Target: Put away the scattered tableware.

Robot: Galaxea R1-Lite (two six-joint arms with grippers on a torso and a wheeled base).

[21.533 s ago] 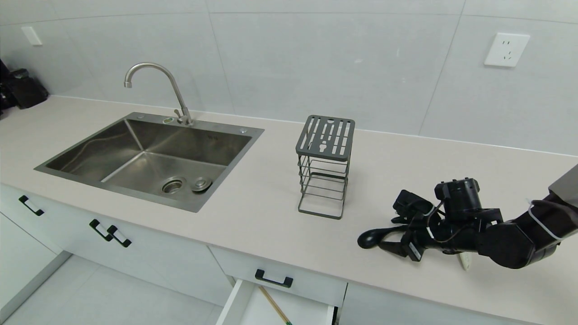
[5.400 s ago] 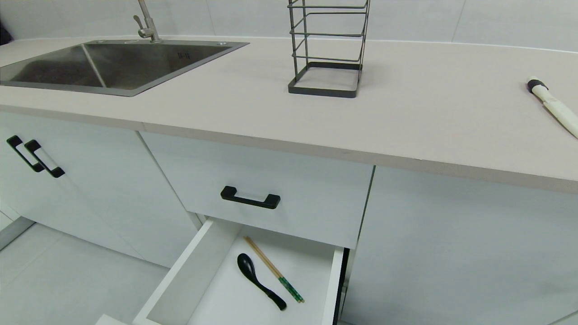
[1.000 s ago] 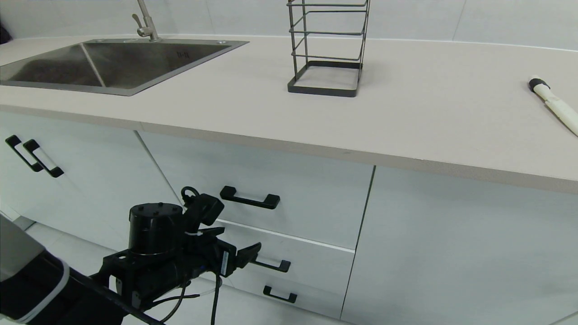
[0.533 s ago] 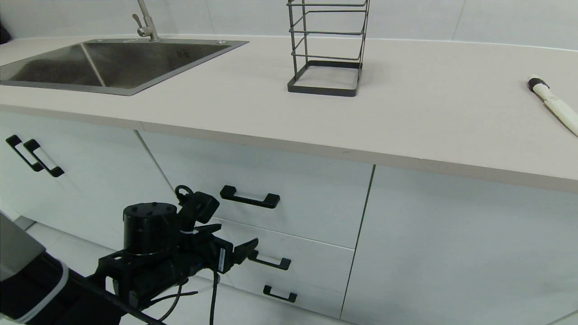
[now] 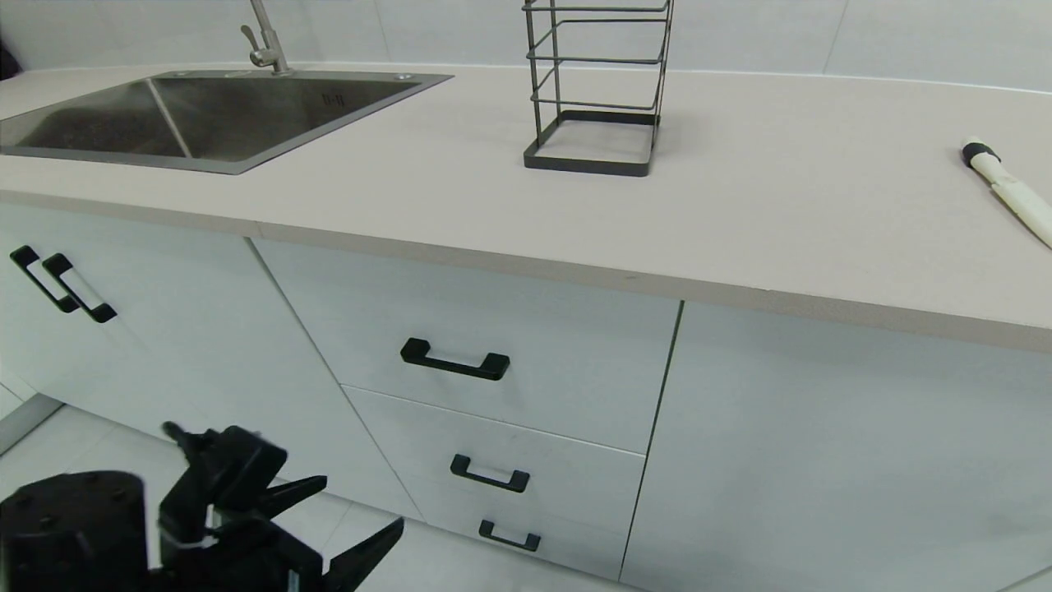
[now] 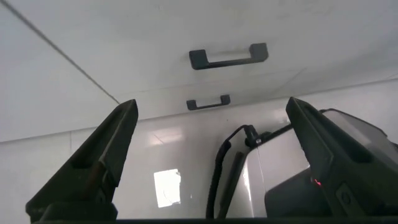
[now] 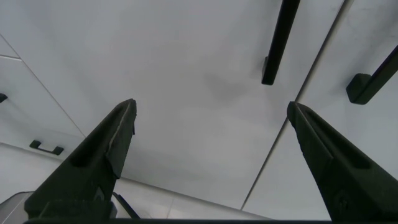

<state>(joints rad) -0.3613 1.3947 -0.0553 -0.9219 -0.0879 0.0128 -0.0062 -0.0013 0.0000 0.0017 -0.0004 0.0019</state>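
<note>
Countertop (image 5: 781, 205) holds one rack (image 5: 588, 166), one white utensil (image 5: 1012, 196); three shut drawers (image 5: 567, 470); left pincer (image 5: 362, 503), right pincer (image 7: 211, 107) wide.

Cream utensil (image 5: 1009, 196), black-capped end, lying flat on countertop (image 5: 740, 205), far right.

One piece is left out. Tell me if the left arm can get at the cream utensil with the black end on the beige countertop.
Probably not. The left gripper hangs open, low before the white cabinet fronts, below the countertop; the cream utensil lies far across on its right side.
</note>
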